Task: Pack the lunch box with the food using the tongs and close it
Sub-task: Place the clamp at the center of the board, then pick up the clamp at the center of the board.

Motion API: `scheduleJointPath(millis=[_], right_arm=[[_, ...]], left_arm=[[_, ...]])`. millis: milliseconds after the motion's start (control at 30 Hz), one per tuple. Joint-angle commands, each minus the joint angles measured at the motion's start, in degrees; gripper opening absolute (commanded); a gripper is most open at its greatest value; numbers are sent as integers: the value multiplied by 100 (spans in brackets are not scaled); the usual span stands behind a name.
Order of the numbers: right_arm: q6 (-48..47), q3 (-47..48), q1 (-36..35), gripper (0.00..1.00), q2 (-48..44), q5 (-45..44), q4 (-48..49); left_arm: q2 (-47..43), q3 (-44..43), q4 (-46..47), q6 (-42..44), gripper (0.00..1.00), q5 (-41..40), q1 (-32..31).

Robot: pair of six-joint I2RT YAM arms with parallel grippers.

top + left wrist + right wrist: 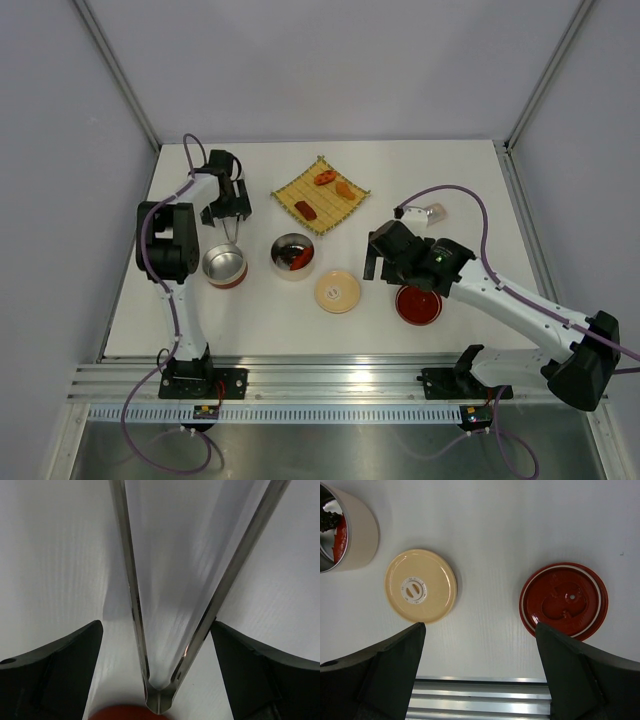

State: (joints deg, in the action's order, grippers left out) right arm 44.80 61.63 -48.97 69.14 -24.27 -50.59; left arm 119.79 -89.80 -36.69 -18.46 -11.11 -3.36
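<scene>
A: Starting left. Watching the left arm climbing from its base, folding at the elbow and aiming the left gripper point(230, 200) down over the far-left part of the table point(450, 170). Reading its jaws as wide apart.

B: Confirming from the left wrist. Seeing both black fingers point(60, 675) spread, with the tongs point(159, 700) lying on the white surface between them: joined end nearest the lens, thin arms fanning away in a V. Gripping nothing. Noting a clear gap at one finger; failing to tell whether the other is touching metal.

A: Getting only a thin sliver of those tongs from overhead, between the gripper and the red-brown tin point(225, 280).

B: Moving right. Watching the right arm stretching low from the near-right corner toward the middle, hanging the right gripper point(380, 268) over the stretch between cream lid point(338, 291) and red lid point(418, 305). Logging its jaws as gaping too, holding nothing.

A: Placing the lunch box point(276, 262): standing open mid-table, near the woven yellow mat point(330, 212), carrying food point(299, 258), red and dark. Finding the cream lid lying flat just beside it, apart from it.

B: Picking up from the right wrist detail too small overhead: two slots in the cream lid's white centre, raised shapes on the red lid. Catching only part of the box there.

A: Getting from overhead alone the mat bearing three more pieces of food, two orange, one red, and the translucent case point(428, 212) beyond the right arm.
</scene>
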Motion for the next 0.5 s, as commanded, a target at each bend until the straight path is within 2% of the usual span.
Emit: scheduleJointPath(millis=[0, 200, 300, 367, 467], right_arm=[[91, -36, -16, 100, -182, 10, 41], [73, -89, -25, 99, -261, -34, 14], [108, -89, -25, 100, -261, -34, -21], [135, -98, -25, 100, -279, -25, -21], [143, -89, -25, 99, -322, -34, -47]], left_arm=[[97, -2, 329, 44, 91, 145, 28], [343, -283, 179, 141, 80, 74, 37], [344, -354, 153, 193, 81, 22, 37], [396, -485, 92, 220, 87, 4, 37], [519, -679, 30, 220, 86, 30, 37]])
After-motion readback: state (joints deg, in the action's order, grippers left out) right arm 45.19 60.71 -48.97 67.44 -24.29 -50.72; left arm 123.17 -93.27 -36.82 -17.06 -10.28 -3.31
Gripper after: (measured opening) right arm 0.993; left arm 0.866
